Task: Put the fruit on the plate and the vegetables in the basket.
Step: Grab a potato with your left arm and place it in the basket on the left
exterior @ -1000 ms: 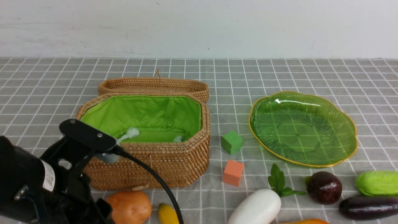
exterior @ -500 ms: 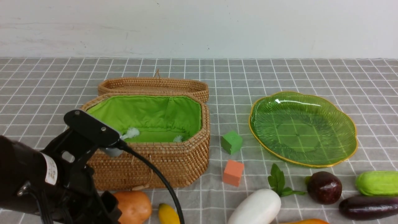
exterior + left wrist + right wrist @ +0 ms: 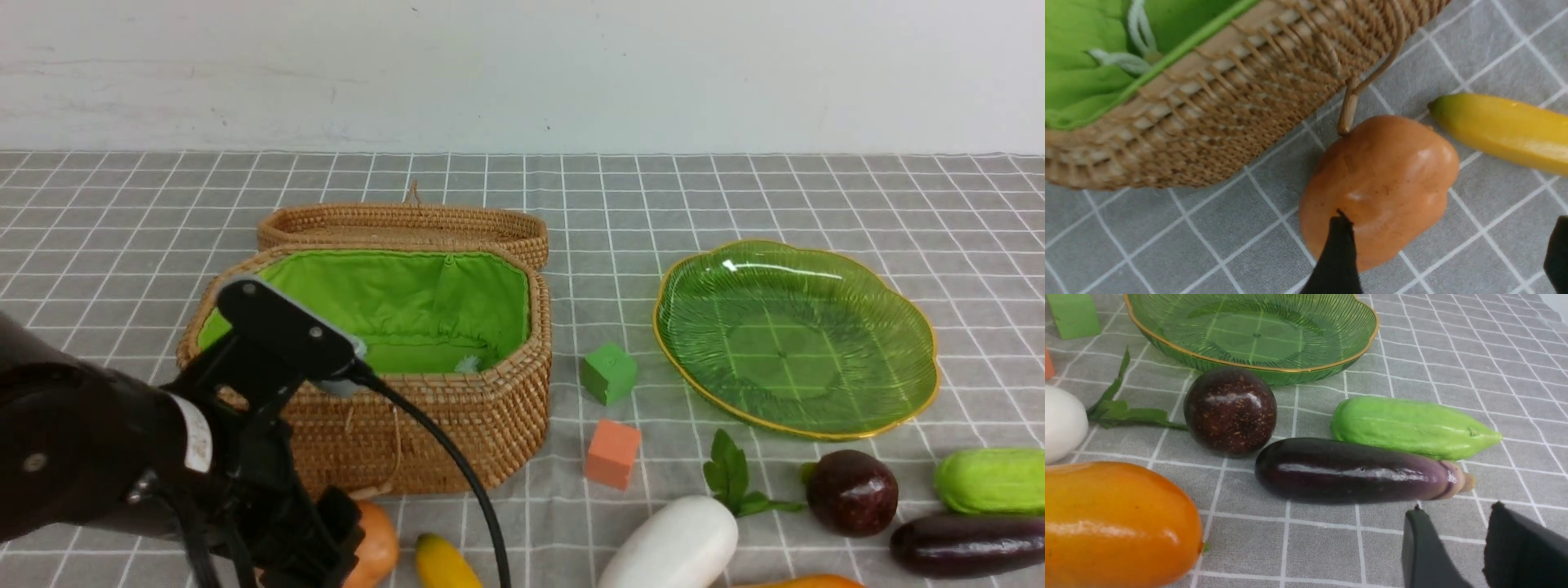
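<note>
left gripper (image 3: 1449, 216) wide open, empty, over potato (image 3: 380, 543) lower left | right gripper (image 3: 1457, 506) part-open, empty, near eggplant (image 3: 1351, 471)

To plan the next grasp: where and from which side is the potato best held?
Grip the potato across its middle, from above. It is rounded, and the basket and the banana lie close beside it, so the top is probably freest.

Left hand (image 3: 1449, 218) spread wide (pointing downward); right hand (image 3: 1455, 510) slightly parted.
</note>
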Robot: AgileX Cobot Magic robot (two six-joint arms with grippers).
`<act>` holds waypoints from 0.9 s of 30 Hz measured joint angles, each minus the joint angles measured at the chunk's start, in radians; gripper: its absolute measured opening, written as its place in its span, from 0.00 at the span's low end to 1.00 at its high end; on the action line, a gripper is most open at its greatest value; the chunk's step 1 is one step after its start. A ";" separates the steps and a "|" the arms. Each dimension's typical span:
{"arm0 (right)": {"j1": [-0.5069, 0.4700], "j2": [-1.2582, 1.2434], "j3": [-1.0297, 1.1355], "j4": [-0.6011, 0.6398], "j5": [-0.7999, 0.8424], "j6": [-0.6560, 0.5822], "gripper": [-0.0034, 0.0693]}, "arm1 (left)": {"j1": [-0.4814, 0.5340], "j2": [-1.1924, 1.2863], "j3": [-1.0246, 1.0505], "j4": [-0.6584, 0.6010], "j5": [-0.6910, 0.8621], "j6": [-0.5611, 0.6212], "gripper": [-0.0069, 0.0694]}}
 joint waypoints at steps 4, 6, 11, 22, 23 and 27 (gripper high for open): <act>0.000 0.000 0.000 0.000 0.000 0.000 0.38 | 0.000 0.097 0.000 0.048 -0.038 0.000 0.88; 0.000 0.000 0.000 0.000 0.000 0.000 0.38 | 0.000 0.145 0.000 0.061 -0.039 0.000 0.87; 0.000 0.000 0.000 0.000 0.000 0.000 0.38 | 0.000 0.233 -0.006 0.093 -0.058 0.004 0.83; 0.000 0.000 0.000 0.000 0.000 0.000 0.38 | 0.000 0.251 -0.020 0.097 -0.061 0.001 0.78; 0.000 0.000 0.000 0.000 0.000 0.000 0.38 | 0.000 0.251 -0.020 0.097 -0.059 0.001 0.78; 0.000 0.000 0.000 0.000 0.000 0.000 0.38 | 0.000 0.251 -0.021 0.095 -0.044 0.001 0.77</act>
